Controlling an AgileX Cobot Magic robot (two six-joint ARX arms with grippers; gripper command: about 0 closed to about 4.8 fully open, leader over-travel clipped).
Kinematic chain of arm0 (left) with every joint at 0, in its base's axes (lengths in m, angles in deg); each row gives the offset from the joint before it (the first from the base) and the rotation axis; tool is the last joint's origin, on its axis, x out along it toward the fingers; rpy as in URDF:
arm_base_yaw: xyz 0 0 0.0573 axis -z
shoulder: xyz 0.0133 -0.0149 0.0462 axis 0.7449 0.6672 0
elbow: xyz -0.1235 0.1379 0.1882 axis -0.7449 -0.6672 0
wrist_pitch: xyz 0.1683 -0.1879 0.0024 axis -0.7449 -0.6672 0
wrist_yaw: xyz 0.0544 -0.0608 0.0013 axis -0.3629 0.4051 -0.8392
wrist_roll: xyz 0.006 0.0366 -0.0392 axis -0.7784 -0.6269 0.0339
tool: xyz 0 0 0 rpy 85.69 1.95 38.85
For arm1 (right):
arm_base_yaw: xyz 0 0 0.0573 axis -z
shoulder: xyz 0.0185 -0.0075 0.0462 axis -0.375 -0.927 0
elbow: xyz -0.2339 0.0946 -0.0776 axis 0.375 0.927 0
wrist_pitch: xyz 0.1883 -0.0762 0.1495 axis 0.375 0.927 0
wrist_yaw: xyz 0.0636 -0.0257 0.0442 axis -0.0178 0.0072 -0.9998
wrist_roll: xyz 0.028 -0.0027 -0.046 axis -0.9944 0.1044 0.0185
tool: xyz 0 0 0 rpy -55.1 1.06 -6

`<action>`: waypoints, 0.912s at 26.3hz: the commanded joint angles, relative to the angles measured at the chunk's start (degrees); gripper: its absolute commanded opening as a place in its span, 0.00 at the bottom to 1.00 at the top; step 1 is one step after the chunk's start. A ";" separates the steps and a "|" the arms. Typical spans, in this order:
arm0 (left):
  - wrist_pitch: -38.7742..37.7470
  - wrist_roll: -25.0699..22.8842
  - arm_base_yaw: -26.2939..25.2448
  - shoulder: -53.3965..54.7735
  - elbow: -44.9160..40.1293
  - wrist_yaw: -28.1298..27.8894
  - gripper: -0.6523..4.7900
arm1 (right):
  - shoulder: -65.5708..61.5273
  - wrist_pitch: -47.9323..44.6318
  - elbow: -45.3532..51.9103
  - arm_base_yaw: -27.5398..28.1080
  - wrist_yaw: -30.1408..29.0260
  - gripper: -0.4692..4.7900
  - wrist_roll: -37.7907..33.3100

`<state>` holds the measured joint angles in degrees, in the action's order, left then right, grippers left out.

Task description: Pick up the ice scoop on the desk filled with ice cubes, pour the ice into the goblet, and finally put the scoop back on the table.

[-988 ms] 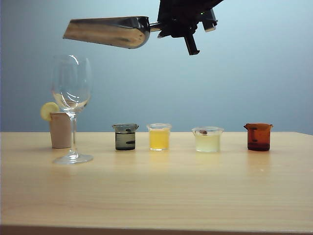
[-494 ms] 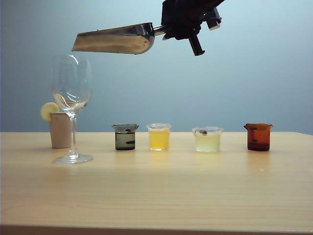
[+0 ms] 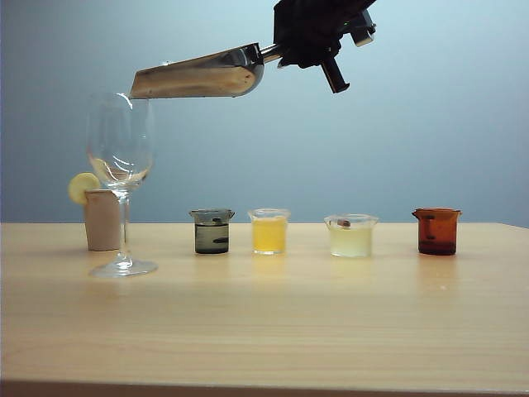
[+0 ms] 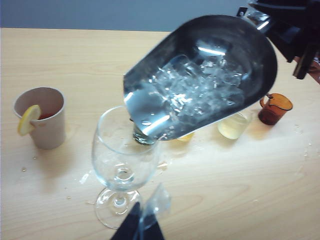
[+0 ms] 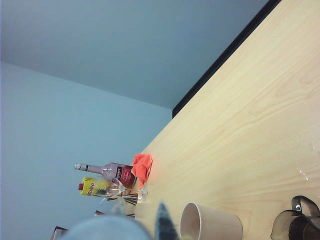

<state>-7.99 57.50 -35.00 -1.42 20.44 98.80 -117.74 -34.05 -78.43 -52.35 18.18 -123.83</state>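
Holding ice scoop w/ right gripper clamped on handle, mouth just over goblet rim. Left gripper idle, shut on nothing. Risk: fast tilt dumps ice cubes past rim onto desk.

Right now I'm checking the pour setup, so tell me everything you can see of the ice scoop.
The ice scoop is shiny silver metal, trough-shaped with a slanted mouth and a short rod handle. The right pincer holds it by that handle, high above the desk, mouth tipped slightly down over the goblet without touching it. Clear ice cubes lie heaped inside.
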 commanded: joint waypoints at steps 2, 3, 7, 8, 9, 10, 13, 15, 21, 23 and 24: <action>0.26 -0.20 -0.07 -0.15 0.15 0.55 0.11 | 0.59 -2.10 -0.63 -0.61 1.36 0.08 1.11; 0.15 -0.20 -0.07 -0.15 0.15 0.55 0.11 | 0.59 -2.10 -0.63 -0.79 1.38 0.08 1.20; -0.22 -0.20 -0.07 -0.15 0.15 0.57 0.11 | 0.59 -2.27 -0.63 -1.25 2.27 0.08 1.53; -0.35 -0.20 -0.07 -0.17 0.15 0.55 0.11 | 0.59 -2.56 -0.63 -1.25 2.45 0.08 1.79; -0.50 -0.20 -0.07 -0.17 0.15 0.55 0.11 | 0.59 -2.84 -0.63 -1.25 2.43 0.08 2.58; -0.55 -0.20 -0.07 -0.17 0.15 0.55 0.11 | 0.59 -2.97 -0.63 -1.27 2.45 0.08 2.71; -0.55 -0.20 -0.07 -0.17 0.15 0.55 0.11 | 0.59 -3.15 -0.63 -1.29 2.45 0.08 2.71; -0.55 -0.20 -0.07 -0.15 0.15 0.55 0.11 | 0.59 -3.15 -0.63 -1.29 2.45 0.08 2.71; -0.55 -0.17 -0.07 -0.17 0.15 0.52 0.11 | 0.59 -3.15 -0.63 -1.25 2.45 0.08 2.91; -0.55 -0.17 -0.07 -0.17 0.15 0.52 0.11 | 0.59 -3.17 -0.63 -1.11 2.45 0.08 2.91; -0.55 -0.17 -0.07 -0.17 0.15 0.52 0.11 | 0.59 -3.19 -0.63 -0.79 2.43 0.08 2.89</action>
<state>-8.79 57.50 -35.00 -1.42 20.44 99.09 -117.72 -35.38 -78.47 -53.42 20.54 -120.90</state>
